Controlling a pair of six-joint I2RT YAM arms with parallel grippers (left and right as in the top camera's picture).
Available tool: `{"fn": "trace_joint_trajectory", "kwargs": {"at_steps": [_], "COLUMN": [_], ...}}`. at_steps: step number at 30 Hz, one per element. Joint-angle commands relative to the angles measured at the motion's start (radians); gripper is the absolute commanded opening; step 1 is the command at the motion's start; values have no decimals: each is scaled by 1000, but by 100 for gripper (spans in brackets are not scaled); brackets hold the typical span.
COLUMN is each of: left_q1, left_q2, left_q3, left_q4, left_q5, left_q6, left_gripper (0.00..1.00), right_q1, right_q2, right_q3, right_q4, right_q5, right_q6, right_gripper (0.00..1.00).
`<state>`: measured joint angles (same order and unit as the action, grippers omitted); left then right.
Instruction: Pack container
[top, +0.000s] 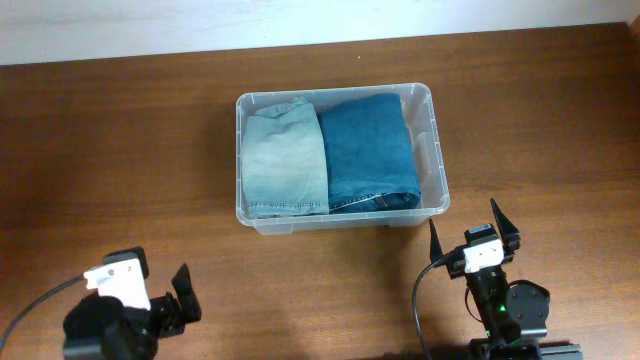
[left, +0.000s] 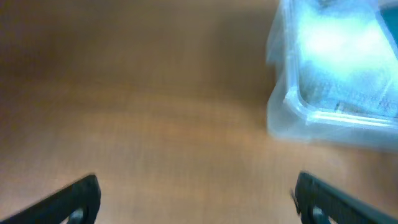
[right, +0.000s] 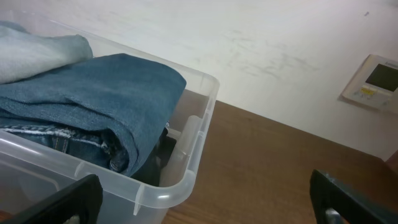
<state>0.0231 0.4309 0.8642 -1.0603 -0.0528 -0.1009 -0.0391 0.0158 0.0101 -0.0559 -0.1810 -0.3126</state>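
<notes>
Clear rectangular plastic container (top: 436, 165) sits at centre of the overhead frame on a brown wooden table (top: 120, 150). Inside it, folded pale-blue jeans (top: 286, 160) lie left and folded dark-blue jeans (top: 368, 150) right, touching. Left gripper (left: 196, 186) is at lower left. Right gripper (top: 464, 220) is at lower right, near the container. Both jaws are spread wide and hold nothing.

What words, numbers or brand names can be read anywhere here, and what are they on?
No text can be read.
The wall panel has a small screen and marks, but they are too blurred to read.
No print shows on the container or the folded jeans.
</notes>
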Motion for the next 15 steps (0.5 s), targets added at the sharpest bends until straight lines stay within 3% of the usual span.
{"fn": "trace_joint_trajectory", "kwargs": {"at_steps": [1,8,15], "left_q1": [-29,-47,-47], "left_q2": [-83,-260,-392], "left_q3": [-130,-520,-787], "left_q4": [130,660,1101], "left_q5": [-34,3,20], "left_q6": [2,2,38], "left_gripper": [99,99,99], "right_q1": [0,0,0], "right_q2": [-6,-6,-6], "right_q3": [-5,-5,-5], "right_q4": [-8,-8,-8], "right_q5": [9,9,9], "right_q6": [3,3,3], "right_gripper": [98,98,98]}}
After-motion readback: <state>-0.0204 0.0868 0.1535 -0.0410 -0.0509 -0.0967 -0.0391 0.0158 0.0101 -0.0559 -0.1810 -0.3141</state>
